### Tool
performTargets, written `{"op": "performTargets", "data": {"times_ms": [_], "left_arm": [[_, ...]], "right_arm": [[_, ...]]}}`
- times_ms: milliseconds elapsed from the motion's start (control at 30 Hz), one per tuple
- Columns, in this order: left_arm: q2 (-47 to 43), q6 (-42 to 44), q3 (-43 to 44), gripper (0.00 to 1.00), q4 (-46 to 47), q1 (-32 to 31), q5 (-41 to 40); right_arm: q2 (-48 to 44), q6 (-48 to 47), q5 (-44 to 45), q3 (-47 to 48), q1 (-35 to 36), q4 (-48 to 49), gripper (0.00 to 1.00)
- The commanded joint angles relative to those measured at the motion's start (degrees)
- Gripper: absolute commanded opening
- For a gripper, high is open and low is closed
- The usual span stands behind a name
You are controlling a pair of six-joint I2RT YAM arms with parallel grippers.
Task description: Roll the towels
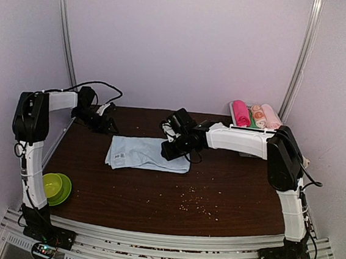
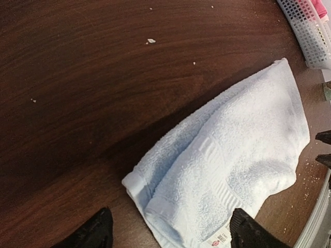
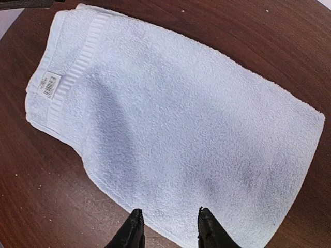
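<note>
The light blue towel (image 1: 146,153) lies folded flat on the dark table, its white tag (image 3: 49,84) at the left end. My right gripper (image 1: 174,145) hovers at the towel's right end, jaws partly apart over its near edge (image 3: 169,227), nothing pinched between them. My left gripper (image 1: 103,123) is at the back left, off the towel in the top view. In its own view it stands wide open (image 2: 170,237) above the towel's (image 2: 232,155) tagged corner. A bright pink towel (image 1: 241,113) lies rolled in the basket.
A white basket (image 1: 233,111) at the back right also holds peach and green rolls; its mesh wall (image 2: 305,31) shows in the left wrist view. A green bowl (image 1: 54,186) sits at the front left. Crumbs (image 1: 193,202) are scattered in front of the towel.
</note>
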Motion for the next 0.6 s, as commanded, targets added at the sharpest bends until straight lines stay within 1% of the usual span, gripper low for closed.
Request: {"op": "performTargets", "data": {"times_ms": [0, 200, 333, 433, 500, 567], "left_arm": [[2.8, 2.5, 3.3, 0.78, -3.1, -0.1, 1.0], [4.2, 3.9, 5.3, 0.78, -4.8, -0.7, 0.3], [4.8, 6.0, 6.1, 0.74, -6.8, -1.3, 0.7], [4.9, 6.6, 6.2, 0.73, -7.3, -2.0, -0.7], [5.2, 6.9, 6.6, 0.7, -7.4, -2.4, -1.2], [5.7, 6.9, 7.3, 0.63, -7.8, -2.5, -1.0]], "right_arm": [[0.4, -0.3, 5.2, -1.7, 0.1, -0.1, 0.36], [0.6, 0.9, 6.9, -2.9, -0.1, -0.2, 0.36], [1.4, 2.1, 7.8, -2.8, -0.4, -1.4, 0.36], [2.1, 2.8, 8.1, -2.7, -0.8, -2.0, 0.36], [2.4, 3.1, 7.9, -2.6, -0.8, -2.2, 0.36], [2.7, 3.3, 7.5, -2.6, -0.8, -2.3, 0.36]]}}
